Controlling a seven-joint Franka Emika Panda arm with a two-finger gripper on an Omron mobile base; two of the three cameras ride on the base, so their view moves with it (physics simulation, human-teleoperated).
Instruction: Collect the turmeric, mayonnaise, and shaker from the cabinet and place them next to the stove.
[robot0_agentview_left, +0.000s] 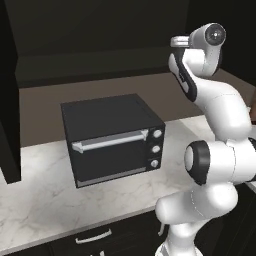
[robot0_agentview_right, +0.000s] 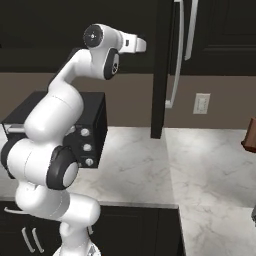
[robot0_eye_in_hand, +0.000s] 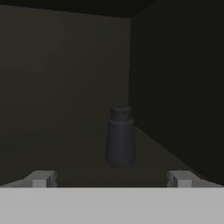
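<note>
While claw (robot0_eye_in_hand: 112, 179) gapes, shaker (robot0_eye_in_hand: 120, 136) upright, dark shelf (robot0_eye_in_hand: 78, 168)

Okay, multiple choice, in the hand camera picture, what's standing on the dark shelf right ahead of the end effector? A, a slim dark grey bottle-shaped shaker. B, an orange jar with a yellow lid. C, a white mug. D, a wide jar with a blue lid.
A: the hand view shows the slim dark grey shaker standing upright on the cabinet shelf, ahead of the open end effector and still beyond its fingertips.
</note>
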